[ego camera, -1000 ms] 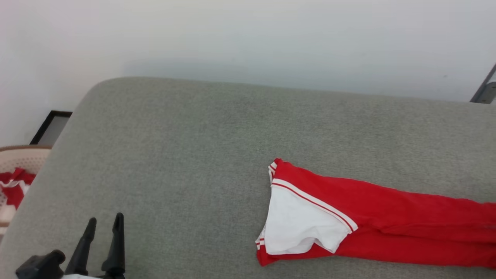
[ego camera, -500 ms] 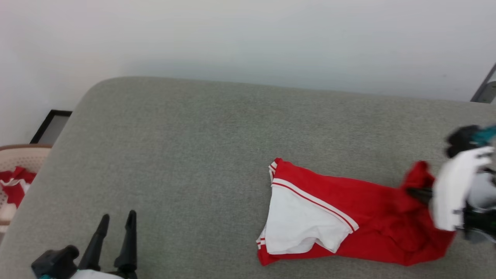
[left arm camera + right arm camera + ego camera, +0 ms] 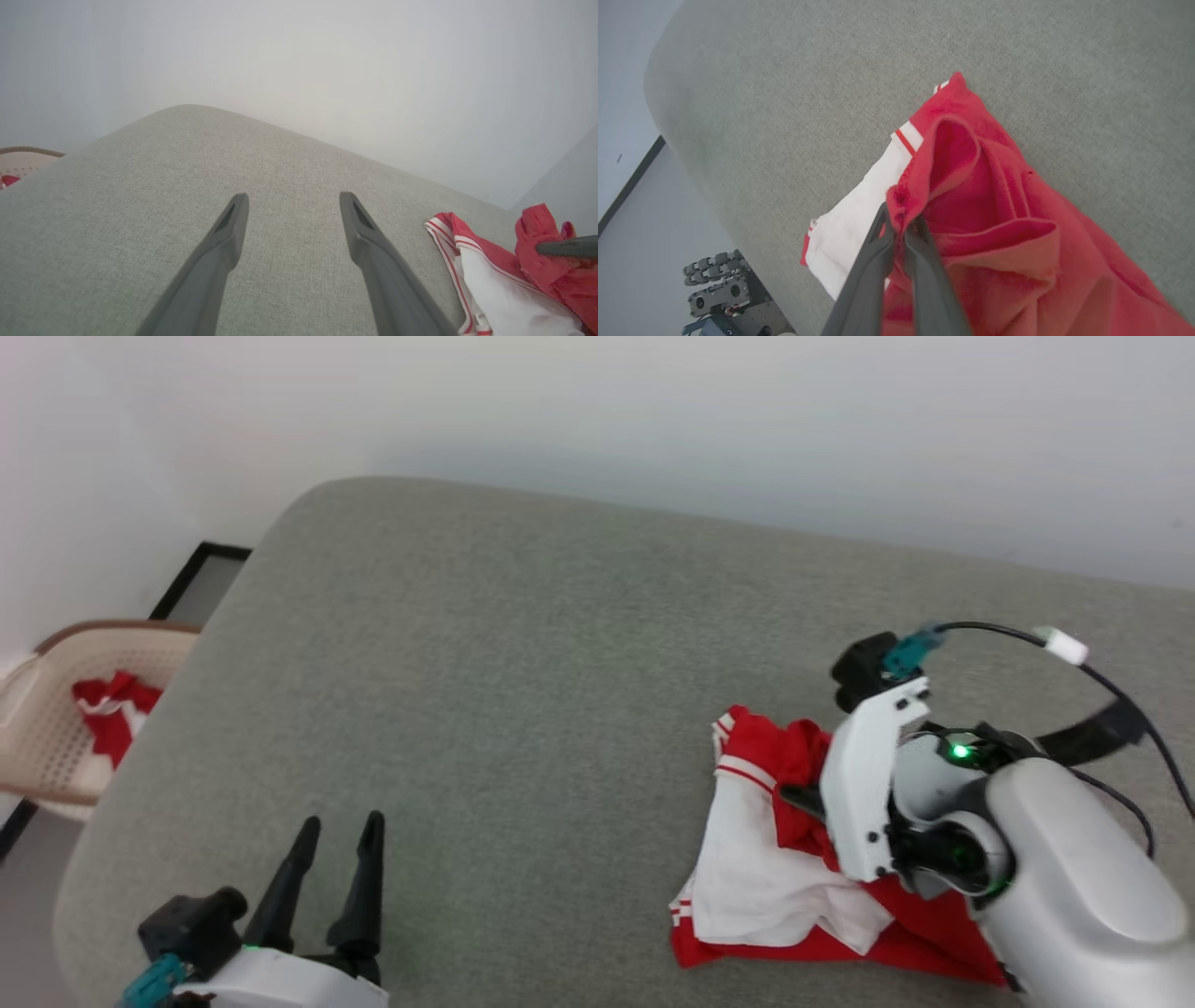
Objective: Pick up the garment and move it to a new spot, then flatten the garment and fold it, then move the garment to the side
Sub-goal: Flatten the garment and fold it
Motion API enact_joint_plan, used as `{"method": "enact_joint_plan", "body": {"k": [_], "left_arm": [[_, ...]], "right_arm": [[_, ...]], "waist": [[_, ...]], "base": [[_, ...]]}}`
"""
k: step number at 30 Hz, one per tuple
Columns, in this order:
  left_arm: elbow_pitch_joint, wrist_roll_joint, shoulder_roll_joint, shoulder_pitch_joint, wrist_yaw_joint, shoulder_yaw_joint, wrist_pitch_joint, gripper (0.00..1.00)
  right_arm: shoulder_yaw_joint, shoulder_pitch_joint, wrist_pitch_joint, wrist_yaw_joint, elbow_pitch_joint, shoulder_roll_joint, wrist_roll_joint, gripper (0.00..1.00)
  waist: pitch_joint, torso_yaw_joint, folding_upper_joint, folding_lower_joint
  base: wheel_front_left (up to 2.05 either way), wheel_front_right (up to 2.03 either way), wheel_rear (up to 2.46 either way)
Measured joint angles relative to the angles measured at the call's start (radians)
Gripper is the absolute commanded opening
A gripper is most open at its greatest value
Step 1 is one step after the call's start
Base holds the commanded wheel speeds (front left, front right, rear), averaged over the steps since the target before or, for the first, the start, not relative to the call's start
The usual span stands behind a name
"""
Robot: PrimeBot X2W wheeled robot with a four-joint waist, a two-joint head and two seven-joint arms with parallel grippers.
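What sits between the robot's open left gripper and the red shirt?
Just bare grey cushion lies between the left gripper and the garment; the head view shows it.

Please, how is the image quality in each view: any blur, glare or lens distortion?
Head view: soft even light, pale wall washed out, garment fairly sharp. Left wrist view: hazy background, left tool near the lens slightly soft. Right wrist view: no glare, right tool and garment clear.
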Motion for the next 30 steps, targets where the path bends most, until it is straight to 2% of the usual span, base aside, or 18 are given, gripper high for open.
{"method": "enact_joint_plan", "body": {"k": [11, 12, 14, 15, 22, 30], "left_arm": [[0.030, 0.007, -0.025, -0.029, -0.012, -0.007, 0.000, 1.00], [0.031, 0.008, -0.028, -0.029, -0.013, -0.006, 0.000, 1.00], [0.034, 0.010, -0.031, -0.031, -0.014, -0.004, 0.000, 1.00], [0.034, 0.010, -0.032, -0.033, -0.015, -0.001, 0.000, 1.00], [0.036, 0.020, -0.036, -0.037, -0.018, 0.006, 0.000, 1.00], [0.030, 0.027, -0.030, -0.034, -0.017, 0.023, 0.000, 1.00]], "right_arm": [[0.102, -0.099, -0.114, 0.000, 0.306, 0.065, -0.029, 0.00], [0.115, -0.109, -0.121, 0.000, 0.323, 0.069, -0.029, 0.07], [0.132, -0.128, -0.138, 0.000, 0.348, 0.077, -0.026, 0.71], [0.146, -0.136, -0.147, 0.000, 0.356, 0.080, -0.024, 1.00], [0.237, -0.182, -0.180, 0.000, 0.349, 0.080, 0.038, 1.00], [0.313, -0.209, -0.283, 0.000, 0.232, -0.004, 0.109, 1.00]], "waist": [[0.029, 0.048, 0.0000, 0.0000], [0.029, 0.047, 0.0000, 0.0000], [0.030, 0.043, 0.0000, 0.0000], [0.030, 0.040, 0.0000, 0.0000], [0.031, 0.015, 0.0000, 0.0000], [0.026, -0.030, 0.0000, 0.0000]], "base": [[0.00, 0.00, 0.00], [0.00, 0.00, 0.00], [0.00, 0.00, 0.00], [0.00, 0.00, 0.00], [0.00, 0.00, 0.00], [0.00, 0.00, 0.00]]}}
